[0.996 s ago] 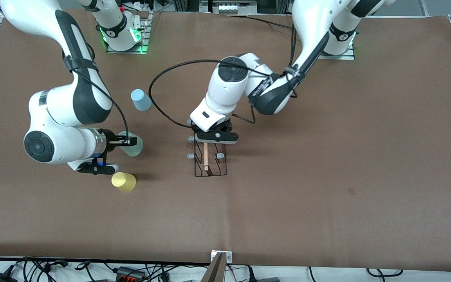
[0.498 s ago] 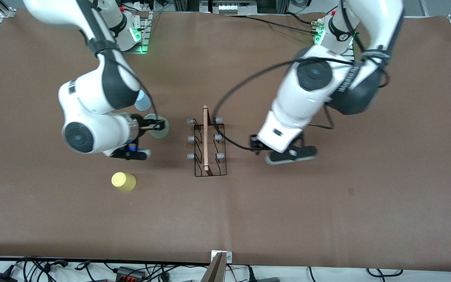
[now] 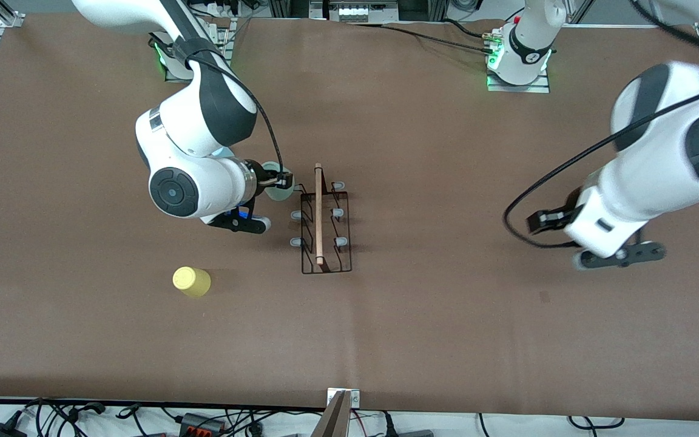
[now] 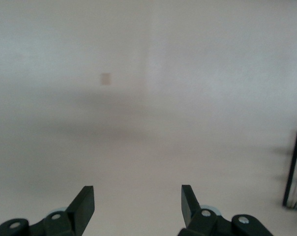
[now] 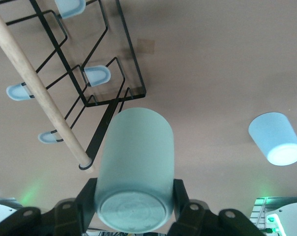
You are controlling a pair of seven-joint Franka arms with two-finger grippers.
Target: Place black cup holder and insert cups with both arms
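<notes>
Black cup holder (image 3: 320,221) long axis: 12-to-6 o'clock. Right claw (image 3: 281,180) grasps pale green cup (image 3: 275,189); left claw (image 4: 137,205) released.

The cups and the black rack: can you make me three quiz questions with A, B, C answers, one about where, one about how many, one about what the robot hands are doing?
1. Where is the yellow cup?
A. On the table, nearer the front camera than the black cup holder
B. In the rack
C. In an end effector

2. How many pale prongs does the rack have?
A. Two
B. Six
C. Ten

3. What is the right end effector doing?
A. Open and empty
B. Shut on the pale green cup
C. Gripping the wooden handle

Answers: 1 A, it stands alone on the brown table. 2 B, three show on each side of the handle. 3 B, its fingers clamp the cup beside the rack; the left end effector is open over bare table.
</notes>
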